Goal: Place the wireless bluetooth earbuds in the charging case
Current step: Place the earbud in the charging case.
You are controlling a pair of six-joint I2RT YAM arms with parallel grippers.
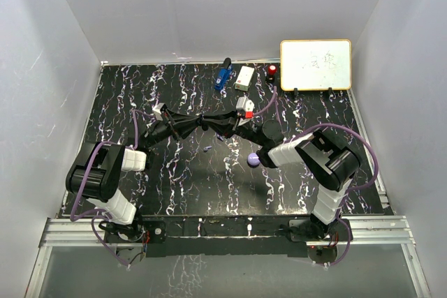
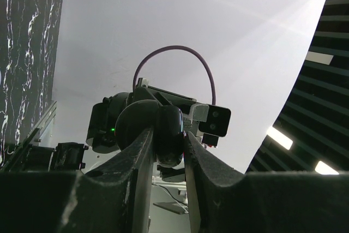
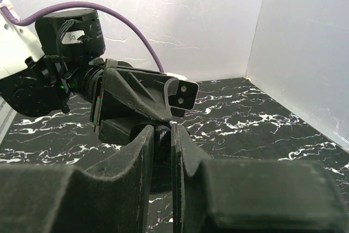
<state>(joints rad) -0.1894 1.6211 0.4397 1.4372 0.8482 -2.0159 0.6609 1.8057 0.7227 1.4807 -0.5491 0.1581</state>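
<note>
My two grippers meet above the middle of the table, the left gripper (image 1: 204,123) and the right gripper (image 1: 221,124) tip to tip. Both are shut on one glossy black round charging case (image 2: 170,126). In the left wrist view the left gripper (image 2: 168,144) pinches it between both pads. The right wrist view has the case (image 3: 162,147) dark between the pads of the right gripper (image 3: 162,133). A tiny lavender earbud (image 1: 207,149) lies on the black marbled table (image 1: 188,186) below the grippers. A lavender round case (image 1: 253,160) rests beside the right forearm.
At the back stand a blue gadget (image 1: 222,77), a white box (image 1: 244,78), a small red-topped item (image 1: 272,70) and a whiteboard (image 1: 316,65). White walls enclose the table on three sides. Purple cables loop off both arms.
</note>
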